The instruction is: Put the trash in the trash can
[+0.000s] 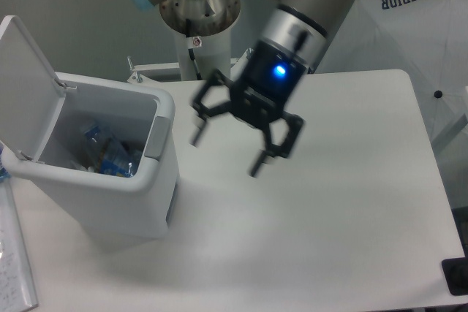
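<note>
Hanging above the table (329, 202), the gripper (225, 153) is spread wide and empty (its outline blurred). The blue snack bag (110, 153) lies inside the trash can (110, 195), lid up.

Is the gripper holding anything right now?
No, the gripper hangs open and empty above the table, to the right of the bin.
</note>
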